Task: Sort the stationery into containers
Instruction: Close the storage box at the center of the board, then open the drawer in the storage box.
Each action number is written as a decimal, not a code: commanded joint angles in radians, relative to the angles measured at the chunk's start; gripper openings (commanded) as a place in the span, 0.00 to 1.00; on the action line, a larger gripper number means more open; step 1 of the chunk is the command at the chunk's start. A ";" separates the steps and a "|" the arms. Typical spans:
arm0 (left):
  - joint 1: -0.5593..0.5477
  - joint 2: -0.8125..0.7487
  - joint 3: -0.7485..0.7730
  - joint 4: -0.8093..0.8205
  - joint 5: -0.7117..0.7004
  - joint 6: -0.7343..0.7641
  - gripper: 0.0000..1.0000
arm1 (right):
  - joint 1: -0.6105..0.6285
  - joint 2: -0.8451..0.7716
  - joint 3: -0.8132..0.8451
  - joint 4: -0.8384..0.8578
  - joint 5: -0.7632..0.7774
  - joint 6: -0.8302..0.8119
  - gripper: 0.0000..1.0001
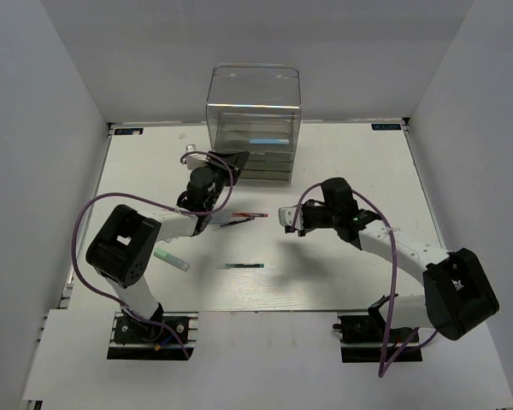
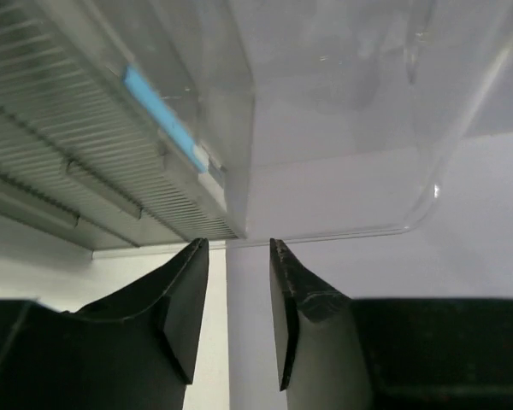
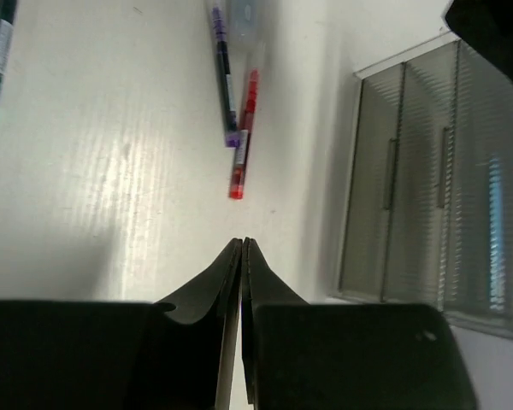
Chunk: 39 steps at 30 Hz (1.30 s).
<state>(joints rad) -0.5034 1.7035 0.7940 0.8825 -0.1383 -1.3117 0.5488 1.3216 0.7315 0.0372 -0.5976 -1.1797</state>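
the drawer box [image 1: 253,94] stands at the far side of the white table [image 1: 342,171], near the middle. it is tall and clear, with flat drawers stacked one on top of the other. a light blue stick [image 2: 162,120] lies in one of the upper drawers. the left claw [image 2: 239,249] is up close to the left front corner of the box. its two dark fingers have a small gap between them, and nothing is in the gap. in the left wrist view the clear corner of the box is just past the fingertips, but i cannot tell if they touch it. the right claw [image 3: 241,243] is out over the table, to the right of the middle and well apart from the box. its fingers are pressed flat together with nothing between them. in front of the right claw, two pens lie on the table just beside each other: a red pen [image 3: 244,137] and a dark pen with a purple end [image 3: 225,85]. from above, they lie in front of the box, between the two arms. a dark green pen [image 1: 244,266] lies alone on the table, nearer to the arm bases. a pale green stick [image 1: 171,259] lies on the left side of the table, right by the left arm, and part of it is hidden under the arm.
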 commanded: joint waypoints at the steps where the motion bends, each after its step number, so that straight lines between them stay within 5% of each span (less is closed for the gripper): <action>1: -0.001 0.010 0.014 -0.082 -0.009 -0.029 0.46 | -0.006 -0.039 -0.046 0.047 -0.010 0.140 0.08; 8: -0.001 0.039 0.024 -0.139 0.011 -0.058 0.56 | -0.012 -0.055 -0.064 0.118 0.059 0.339 0.17; 12: -0.001 0.100 0.033 -0.129 0.011 -0.080 0.33 | -0.027 -0.058 -0.066 0.138 0.079 0.471 0.20; 16: -0.001 0.178 0.080 -0.129 0.011 -0.080 0.27 | -0.047 -0.062 -0.069 0.139 0.079 0.528 0.18; 34: -0.001 0.280 0.090 0.131 -0.064 -0.060 0.35 | -0.102 -0.084 -0.109 0.158 0.064 0.542 0.18; 39: 0.008 0.301 0.137 0.050 -0.064 -0.049 0.38 | -0.104 -0.084 -0.113 0.158 0.067 0.534 0.18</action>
<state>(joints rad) -0.5011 1.9892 0.8978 0.9562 -0.1890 -1.3823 0.4511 1.2560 0.6254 0.1608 -0.5232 -0.6502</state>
